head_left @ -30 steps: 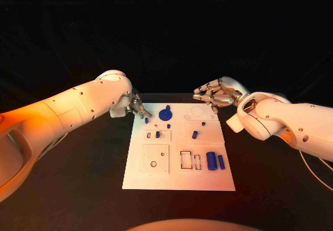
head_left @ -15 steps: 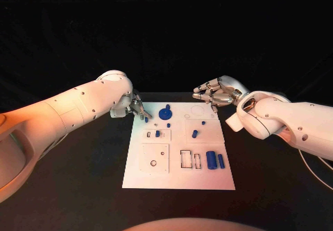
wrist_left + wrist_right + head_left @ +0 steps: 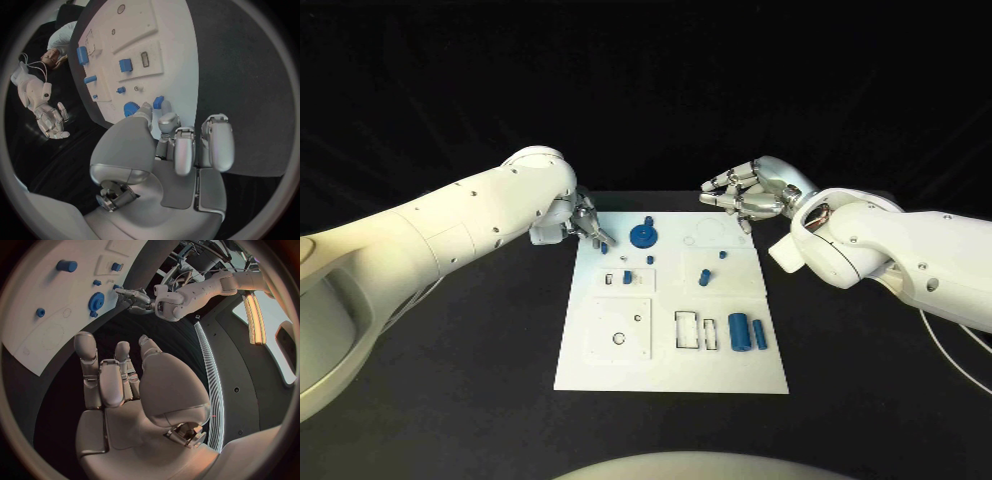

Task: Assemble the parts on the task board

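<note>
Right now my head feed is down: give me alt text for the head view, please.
A white task board lies mid-table with small blue parts on it, including a gear near its far edge. The left hand sits at the board's far left corner, the right hand hovers over the far right corner.

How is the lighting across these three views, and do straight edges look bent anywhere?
Head view: the task board is brightly and evenly lit against a black surround, its edges straight. Left wrist view: the board's long edge bows in the fisheye circle, with soft highlights on the left hand. Right wrist view: a bright strip light glares at the rim, and the right hand is in warm light.
</note>
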### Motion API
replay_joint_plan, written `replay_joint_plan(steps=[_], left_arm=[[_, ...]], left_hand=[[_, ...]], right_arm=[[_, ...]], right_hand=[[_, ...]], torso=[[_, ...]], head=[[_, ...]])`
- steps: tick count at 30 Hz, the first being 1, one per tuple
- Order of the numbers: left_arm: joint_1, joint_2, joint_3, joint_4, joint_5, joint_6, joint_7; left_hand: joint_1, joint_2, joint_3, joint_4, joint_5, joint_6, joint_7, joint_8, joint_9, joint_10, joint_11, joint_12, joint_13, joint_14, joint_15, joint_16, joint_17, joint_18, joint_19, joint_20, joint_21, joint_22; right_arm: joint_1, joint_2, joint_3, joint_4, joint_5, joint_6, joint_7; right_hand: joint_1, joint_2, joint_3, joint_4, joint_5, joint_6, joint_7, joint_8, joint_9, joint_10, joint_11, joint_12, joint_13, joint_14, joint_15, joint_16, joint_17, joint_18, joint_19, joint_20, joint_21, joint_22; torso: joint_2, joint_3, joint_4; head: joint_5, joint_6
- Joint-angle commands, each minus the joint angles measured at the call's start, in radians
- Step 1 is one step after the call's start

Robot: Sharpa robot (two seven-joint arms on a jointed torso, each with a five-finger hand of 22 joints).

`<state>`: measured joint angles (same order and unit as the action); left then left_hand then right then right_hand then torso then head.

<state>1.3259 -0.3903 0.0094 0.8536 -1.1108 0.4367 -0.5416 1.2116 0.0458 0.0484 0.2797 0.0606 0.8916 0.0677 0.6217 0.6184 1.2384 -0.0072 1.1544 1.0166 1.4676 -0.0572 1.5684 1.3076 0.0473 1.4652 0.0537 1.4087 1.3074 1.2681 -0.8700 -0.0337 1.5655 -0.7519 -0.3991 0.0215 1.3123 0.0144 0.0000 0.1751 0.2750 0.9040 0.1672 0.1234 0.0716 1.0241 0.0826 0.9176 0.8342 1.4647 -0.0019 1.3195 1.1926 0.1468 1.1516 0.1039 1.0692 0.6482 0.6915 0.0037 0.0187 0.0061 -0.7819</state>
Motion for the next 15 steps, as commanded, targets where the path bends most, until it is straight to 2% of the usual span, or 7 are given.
replay_joint_plan(steps=[1, 4, 9, 13, 15], left_arm=[[0.000, 0.003, 0.000, -0.001, 0.014, -0.012, 0.016], [0.000, 0.004, 0.000, -0.003, 0.017, -0.010, 0.017], [0.000, 0.007, -0.002, -0.005, 0.021, 0.002, 0.021], [-0.001, 0.008, -0.004, -0.007, 0.026, 0.012, 0.022], [-0.001, 0.008, -0.005, -0.008, 0.028, 0.016, 0.023]], left_hand=[[0.019, 0.006, 0.011, -0.003, 0.004, -0.004, -0.008, 0.005, 0.003, 0.006, -0.001, 0.003, 0.000, 0.103, -0.009, 0.002, 0.263, 0.000, 0.011, -0.009, 0.004, 0.111], [0.055, 0.016, 0.030, -0.020, 0.005, -0.010, -0.011, 0.008, 0.007, 0.005, -0.004, 0.003, -0.001, 0.103, -0.012, 0.002, 0.263, -0.001, 0.011, -0.011, 0.005, 0.113], [0.165, 0.029, 0.114, -0.089, 0.009, -0.030, -0.018, 0.003, 0.009, -0.003, -0.012, -0.007, -0.008, 0.103, -0.019, 0.002, 0.263, 0.000, 0.011, -0.018, 0.004, 0.114], [0.209, 0.017, 0.197, -0.123, 0.012, -0.042, -0.014, -0.002, 0.008, -0.007, -0.010, -0.017, -0.015, 0.103, -0.019, 0.002, 0.263, -0.001, 0.012, -0.020, 0.003, 0.115], [0.208, -0.002, 0.255, -0.132, 0.017, -0.045, -0.010, -0.002, 0.010, -0.006, -0.007, -0.022, -0.019, 0.103, -0.016, 0.002, 0.263, -0.001, 0.011, -0.017, 0.003, 0.116]], right_arm=[[-0.001, 0.001, 0.000, 0.000, -0.006, 0.006, 0.010], [-0.001, 0.001, 0.000, 0.000, -0.006, 0.008, 0.010], [-0.001, 0.002, 0.000, 0.000, -0.006, 0.010, 0.009], [-0.001, 0.002, 0.000, 0.000, -0.006, 0.011, 0.008], [-0.001, 0.002, 0.000, 0.000, -0.006, 0.012, 0.008]], right_hand=[[0.010, 0.002, -0.007, -0.002, 0.006, -0.004, -0.001, 0.006, -0.001, -0.003, -0.003, 0.003, 0.002, 0.000, 0.003, -0.001, 0.002, 0.016, 0.002, 0.001, -0.003, 0.001], [0.010, 0.002, -0.007, -0.002, 0.006, -0.004, -0.001, 0.006, -0.001, -0.003, -0.003, 0.003, 0.002, 0.000, 0.003, -0.001, 0.002, 0.016, 0.002, 0.001, -0.003, 0.001], [0.010, 0.002, -0.007, -0.002, 0.006, -0.004, -0.001, 0.006, -0.001, -0.003, -0.003, 0.003, 0.002, 0.000, 0.003, -0.001, 0.002, 0.016, 0.002, 0.001, -0.003, 0.001], [0.010, 0.002, -0.007, -0.002, 0.006, -0.004, -0.001, 0.006, -0.001, -0.003, -0.003, 0.003, 0.002, 0.000, 0.003, -0.001, 0.002, 0.016, 0.002, 0.001, -0.003, 0.001], [0.010, 0.002, -0.007, -0.002, 0.006, -0.004, -0.001, 0.006, -0.001, -0.003, -0.003, 0.003, 0.002, 0.000, 0.003, -0.001, 0.002, 0.016, 0.002, 0.001, -0.003, 0.001]], torso=[[0.000, 0.0003, 0.0002], [0.000, 0.0001, 0.0006], [0.000, 0.0000, -0.0002], [0.000, 0.0001, -0.0006], [0.000, 0.0001, -0.0002]], head=[[-0.001, -0.001], [-0.001, -0.003], [0.000, -0.005], [0.000, -0.007], [0.000, -0.008]])
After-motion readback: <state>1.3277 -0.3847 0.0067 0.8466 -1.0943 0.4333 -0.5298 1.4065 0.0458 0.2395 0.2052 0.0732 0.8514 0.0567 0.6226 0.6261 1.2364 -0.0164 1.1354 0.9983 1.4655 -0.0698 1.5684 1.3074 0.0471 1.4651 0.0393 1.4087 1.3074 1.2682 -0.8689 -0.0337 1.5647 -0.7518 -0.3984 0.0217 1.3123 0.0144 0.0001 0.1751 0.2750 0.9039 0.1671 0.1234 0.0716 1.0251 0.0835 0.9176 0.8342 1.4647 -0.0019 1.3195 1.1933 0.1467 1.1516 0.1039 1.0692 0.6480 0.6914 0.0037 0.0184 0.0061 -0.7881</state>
